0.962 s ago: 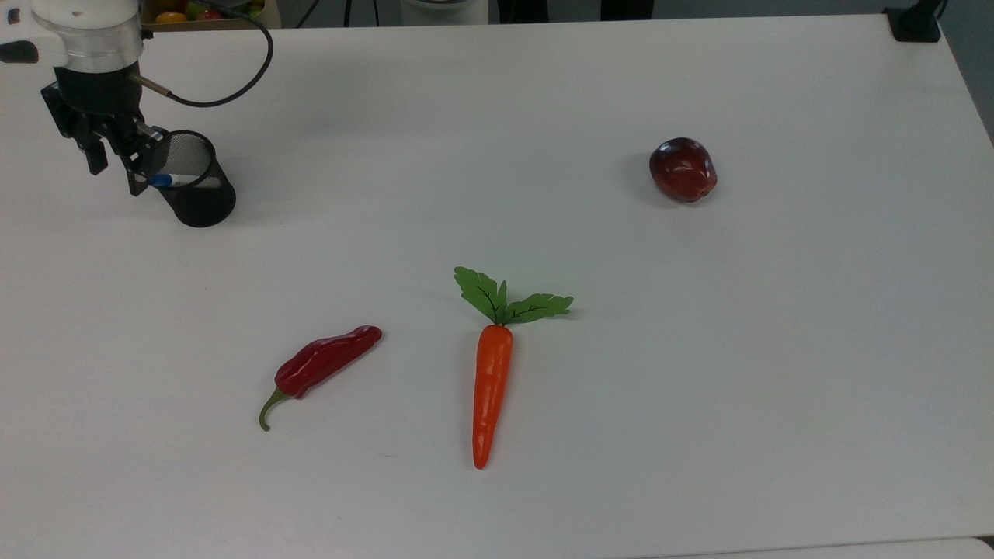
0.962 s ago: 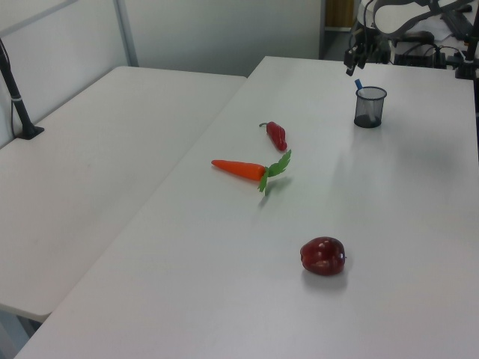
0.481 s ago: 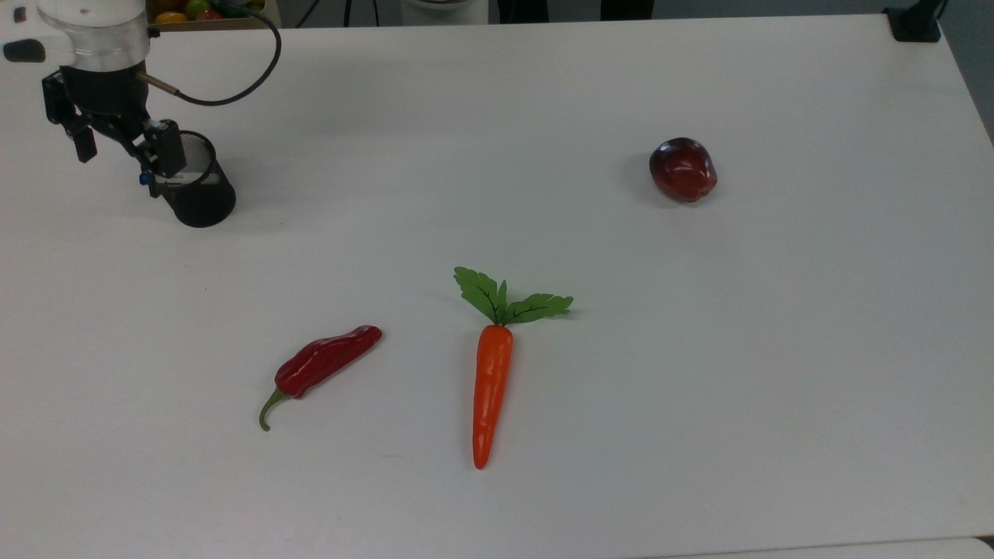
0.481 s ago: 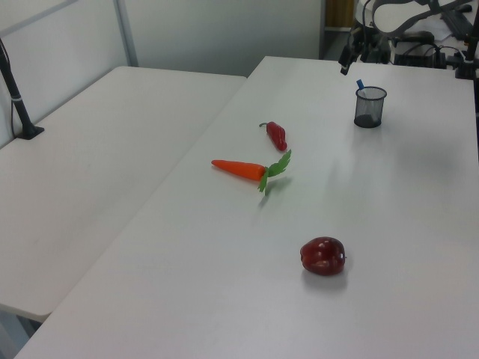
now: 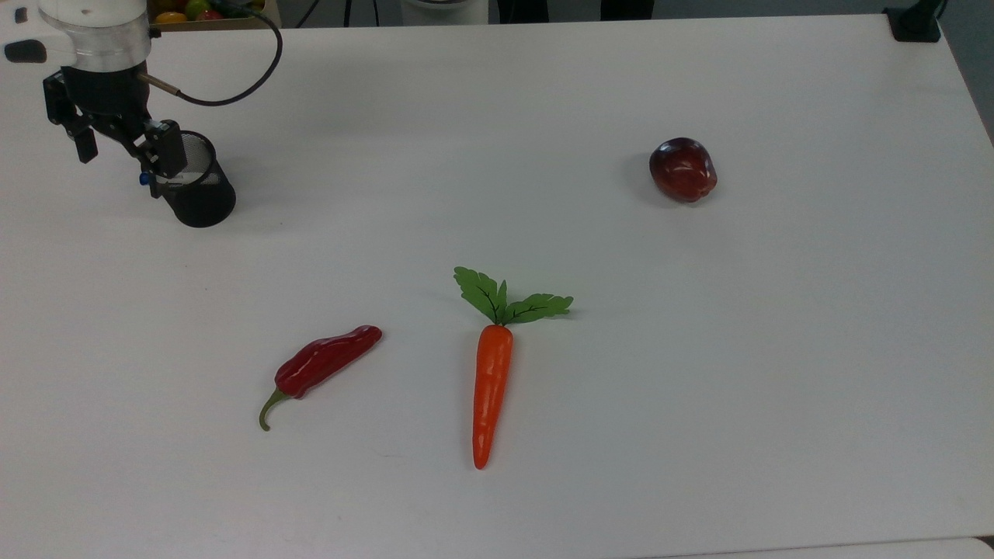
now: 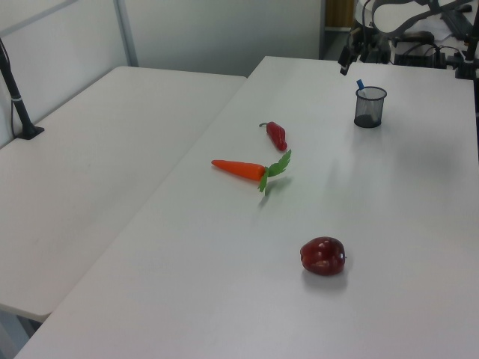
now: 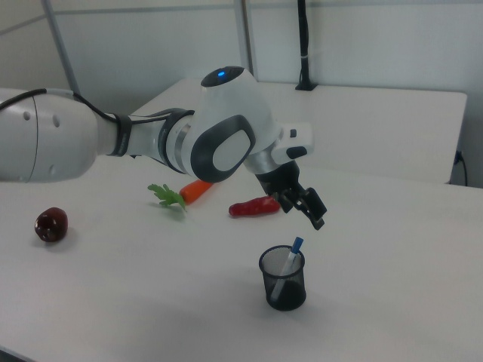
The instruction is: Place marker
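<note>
Your gripper [image 5: 120, 151] hangs spread and empty just above the mesh cup [image 7: 284, 278], marker [image 7: 288, 260] standing inside.

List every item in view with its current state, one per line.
marker: standing tilted in the cup, blue end up, released
mesh cup: upright, holding the marker
pincer: open, empty, above the cup
carrot: lying flat on the table
red chili pepper: lying flat
apple: resting on the table, apart
</note>
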`<state>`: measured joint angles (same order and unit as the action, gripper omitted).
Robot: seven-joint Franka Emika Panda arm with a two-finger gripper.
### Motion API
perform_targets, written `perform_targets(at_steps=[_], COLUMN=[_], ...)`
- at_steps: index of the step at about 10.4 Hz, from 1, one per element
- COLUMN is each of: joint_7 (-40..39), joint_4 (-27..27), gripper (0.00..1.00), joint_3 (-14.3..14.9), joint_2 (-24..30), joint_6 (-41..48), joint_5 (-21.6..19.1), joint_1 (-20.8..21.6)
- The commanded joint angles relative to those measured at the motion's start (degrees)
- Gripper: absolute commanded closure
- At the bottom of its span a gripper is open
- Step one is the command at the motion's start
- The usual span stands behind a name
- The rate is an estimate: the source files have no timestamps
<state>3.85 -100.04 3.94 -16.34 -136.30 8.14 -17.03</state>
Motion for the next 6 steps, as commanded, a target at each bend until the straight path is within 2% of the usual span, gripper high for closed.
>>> perform_targets(at_steps=[1, 3, 6], joint_7=[0.28, 0.28, 0.28], joint_4=[-1.47, -1.47, -0.51], gripper=[0.0, 0.0, 0.0], joint_3=[0.02, -0.25, -0.51], joint_2=[1.57, 1.75, 3.5], joint_6=[-0.37, -0.11, 6.37], joint_5=[0.64, 0.73, 0.64], joint_1=[0.42, 1.37, 7.16])
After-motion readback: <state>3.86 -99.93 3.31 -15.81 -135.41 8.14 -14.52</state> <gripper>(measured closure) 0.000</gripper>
